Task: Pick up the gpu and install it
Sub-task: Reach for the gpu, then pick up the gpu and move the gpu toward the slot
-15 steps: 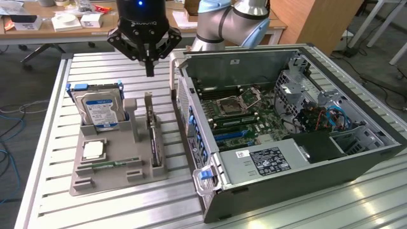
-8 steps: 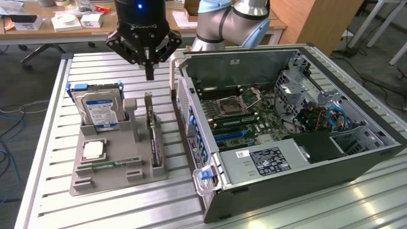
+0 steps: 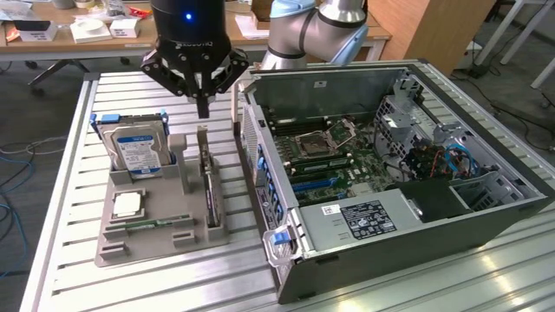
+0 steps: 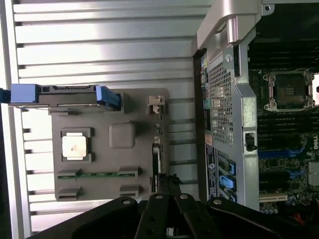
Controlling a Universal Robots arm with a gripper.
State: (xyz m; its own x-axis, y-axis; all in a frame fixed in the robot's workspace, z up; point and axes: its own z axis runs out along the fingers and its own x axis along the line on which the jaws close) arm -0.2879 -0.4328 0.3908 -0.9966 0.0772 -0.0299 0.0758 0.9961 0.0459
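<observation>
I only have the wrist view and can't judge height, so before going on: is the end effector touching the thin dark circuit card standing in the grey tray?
Observer: No. In the exterior view the end effector hangs shut above the thin dark gpu card, with a gap between them.
Operator: Is the card seated?
Observer: It stands on edge in a slot of the grey plastic tray.
Operator: And the drive?
Observer: The silver hard drive stands upright, blue label facing the exterior camera.

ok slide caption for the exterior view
shut tool poised above the gpu standing on edge in its grey holder, beside the open computer case
</observation>
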